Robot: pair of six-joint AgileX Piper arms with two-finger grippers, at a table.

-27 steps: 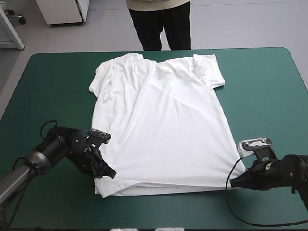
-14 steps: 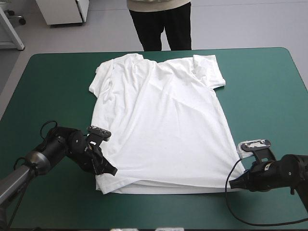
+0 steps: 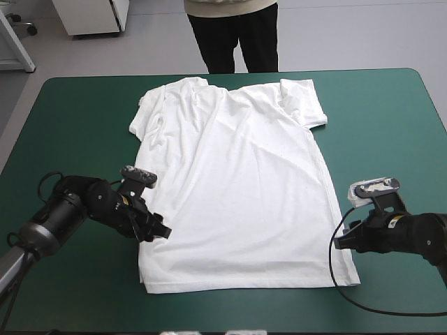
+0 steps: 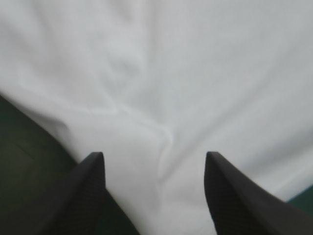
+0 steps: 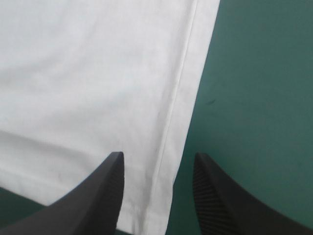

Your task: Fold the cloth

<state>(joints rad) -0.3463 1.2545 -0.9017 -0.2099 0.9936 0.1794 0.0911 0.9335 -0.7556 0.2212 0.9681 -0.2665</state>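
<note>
The white T-shirt (image 3: 234, 181) lies spread flat on the teal-green cover (image 3: 77, 132), collar toward the far edge and hem toward the near edge. At the shirt's left side edge near the hem sits my left gripper (image 3: 159, 234), open, and its wrist view shows white cloth (image 4: 166, 83) between and ahead of the black fingers (image 4: 83, 196). My right gripper (image 3: 342, 242) is open at the right hem corner. The stitched hem (image 5: 181, 103) runs between its fingers (image 5: 107, 191), lying flat and loose.
A person stands beyond the far edge, away from the tabletop. The right arm's black cable (image 3: 363, 307) loops on the cover near the front right. Bare cover lies on both sides of the shirt.
Both grippers have opened and let go of the hem. The doubled near edge has dropped flat and reaches closer to the front. The left gripper has lifted slightly.
</note>
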